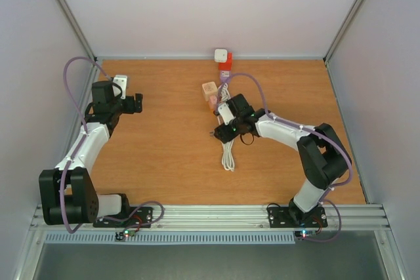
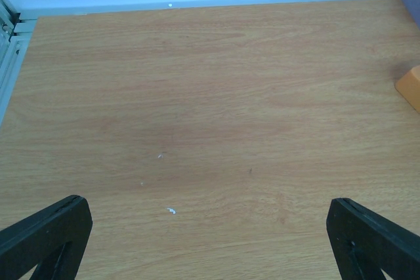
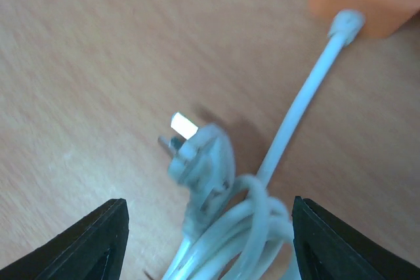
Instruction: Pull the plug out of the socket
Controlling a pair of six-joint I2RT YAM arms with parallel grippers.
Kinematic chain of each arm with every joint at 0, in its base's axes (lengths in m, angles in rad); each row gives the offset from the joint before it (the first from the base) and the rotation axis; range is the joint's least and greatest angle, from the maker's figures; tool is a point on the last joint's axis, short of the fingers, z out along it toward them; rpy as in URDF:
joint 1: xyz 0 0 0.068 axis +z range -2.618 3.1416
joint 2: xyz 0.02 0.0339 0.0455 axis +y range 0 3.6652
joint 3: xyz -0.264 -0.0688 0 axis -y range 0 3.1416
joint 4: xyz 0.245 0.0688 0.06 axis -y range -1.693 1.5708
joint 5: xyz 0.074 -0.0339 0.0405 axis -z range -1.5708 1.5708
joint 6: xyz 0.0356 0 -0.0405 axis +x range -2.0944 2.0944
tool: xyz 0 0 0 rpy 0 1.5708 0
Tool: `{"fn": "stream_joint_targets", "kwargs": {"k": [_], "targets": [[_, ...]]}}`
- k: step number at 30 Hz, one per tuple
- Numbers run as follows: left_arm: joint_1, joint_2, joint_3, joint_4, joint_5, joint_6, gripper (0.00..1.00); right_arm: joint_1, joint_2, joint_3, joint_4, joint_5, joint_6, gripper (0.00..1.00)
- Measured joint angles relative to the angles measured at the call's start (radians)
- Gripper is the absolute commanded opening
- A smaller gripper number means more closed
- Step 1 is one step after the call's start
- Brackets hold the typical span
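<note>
- The plug (image 3: 200,159) lies loose near the centre of the bench (image 1: 164,155), prongs bare, its white cable (image 3: 308,90) running to an orange block (image 3: 361,1).
- The right gripper (image 3: 209,234) straddles it, fingers wide apart, gripping nothing.
- The left gripper (image 2: 207,218) gapes near the far-left corner.

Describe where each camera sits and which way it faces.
Top external: overhead behind the robot, looking down on the table; left arm and right arm show.
Left wrist: on the left arm, facing bare table; left pincer open.
Right wrist: on the right arm, facing the plug; right pincer open.
Shared: top and right wrist both show the white cable.
</note>
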Motion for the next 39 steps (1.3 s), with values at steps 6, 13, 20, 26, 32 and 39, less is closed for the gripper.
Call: {"fn": "stream_joint_targets", "kwargs": {"k": [6,13,20,26,32,39], "targets": [[0.000,-0.002,0.000,-0.002,-0.002,0.000,1.00,-0.052,0.033,0.127,0.018,0.004,0.095,0.62],[0.000,-0.025,0.000,-0.009,-0.007,0.000,1.00,-0.063,0.174,0.240,0.046,0.041,0.183,0.55],[0.000,-0.049,0.000,-0.014,-0.010,-0.001,1.00,-0.063,0.250,0.258,0.053,0.066,0.225,0.50],[0.000,-0.049,0.000,-0.015,-0.010,-0.007,1.00,-0.063,0.284,0.247,0.097,0.082,0.241,0.44],[0.000,-0.049,0.000,-0.016,-0.011,-0.008,1.00,-0.063,0.292,0.196,0.146,0.085,0.244,0.38],[0.000,-0.049,0.000,-0.020,-0.012,-0.011,1.00,-0.063,0.288,0.148,0.241,0.077,0.225,0.28]]}}
